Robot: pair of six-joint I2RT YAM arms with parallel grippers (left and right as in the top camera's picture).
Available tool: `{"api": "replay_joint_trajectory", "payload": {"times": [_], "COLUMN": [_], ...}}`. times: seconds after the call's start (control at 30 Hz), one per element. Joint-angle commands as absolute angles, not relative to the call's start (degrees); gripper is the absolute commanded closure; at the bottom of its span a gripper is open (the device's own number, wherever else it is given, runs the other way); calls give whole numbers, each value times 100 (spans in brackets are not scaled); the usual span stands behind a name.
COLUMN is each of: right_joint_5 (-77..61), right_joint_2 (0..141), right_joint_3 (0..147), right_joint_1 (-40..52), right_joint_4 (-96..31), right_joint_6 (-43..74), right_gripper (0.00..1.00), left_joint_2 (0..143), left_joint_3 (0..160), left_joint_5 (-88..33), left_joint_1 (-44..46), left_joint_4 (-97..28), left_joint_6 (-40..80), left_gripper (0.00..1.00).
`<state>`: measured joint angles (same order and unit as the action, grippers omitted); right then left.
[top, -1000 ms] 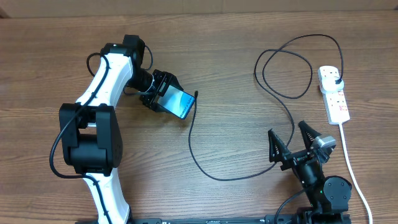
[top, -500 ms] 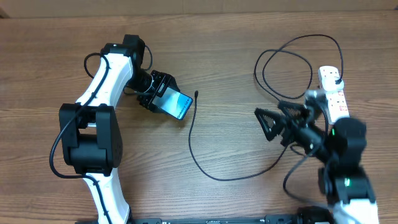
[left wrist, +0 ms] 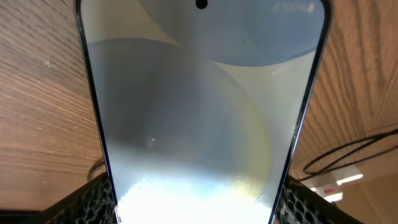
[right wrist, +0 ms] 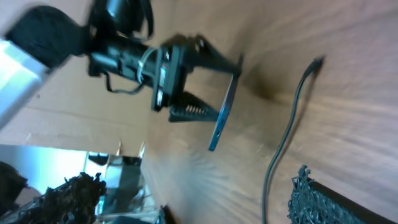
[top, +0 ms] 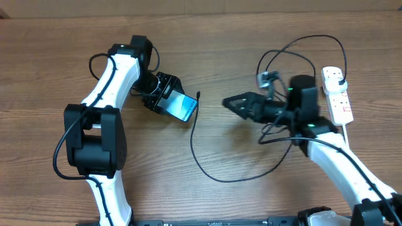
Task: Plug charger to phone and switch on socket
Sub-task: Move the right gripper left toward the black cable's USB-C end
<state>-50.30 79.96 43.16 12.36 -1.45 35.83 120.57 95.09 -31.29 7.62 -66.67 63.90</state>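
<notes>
My left gripper (top: 168, 99) is shut on the phone (top: 184, 108) and holds it tilted just above the table, left of centre. In the left wrist view the phone's pale screen (left wrist: 199, 112) fills the frame, and a black finger (left wrist: 84, 202) presses each long edge. The charger (top: 193, 141), a thin black cable, has its connector tip (top: 198, 94) lying beside the phone. It curves across the table to a black plug (top: 339, 80) in the white socket (top: 338, 100) at the far right. My right gripper (top: 235, 102) is open and empty, right of the tip, with its fingertips (right wrist: 317, 199) apart.
The charger makes loose loops (top: 286, 66) under and behind my right arm. The socket's white cord (top: 352, 157) runs toward the near right edge. The right wrist view shows the phone edge-on (right wrist: 222, 115) and the cable tip (right wrist: 317, 61) on bare wood.
My right arm has swung up from the near edge and leftward across the table, ending close to the cable tip and phone. The left arm with the phone shifted only slightly.
</notes>
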Motion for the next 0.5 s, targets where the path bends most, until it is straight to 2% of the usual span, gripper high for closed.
{"api": "replay_joint_trajectory", "payload": {"times": [0.0,0.13,0.23,0.47], "right_joint_5": [-3809,-2558,-2086,-2032], "right_joint_2": [8182,8278,8385,8720], "right_joint_3": [4421,4421,4421,4421], "right_joint_1": [1802,2449,2742,3004], "right_joint_4": [-93,-91,-64,172], "right_joint_6": [4565,5205,5426,5426], "right_gripper": [10,26,27,30], "left_joint_2": [12064,12064,12064,12064], "left_joint_3": [9666,9666,9666,9666], "left_joint_5": [-3087,-3089,-3089,-3107], "left_joint_1": [873,947,1000,1286], "left_joint_4": [-6678,-6654,-6639,-6639], "left_joint_6": [6799,6947,6947,6993], "left_gripper": [42,41,42,42]}}
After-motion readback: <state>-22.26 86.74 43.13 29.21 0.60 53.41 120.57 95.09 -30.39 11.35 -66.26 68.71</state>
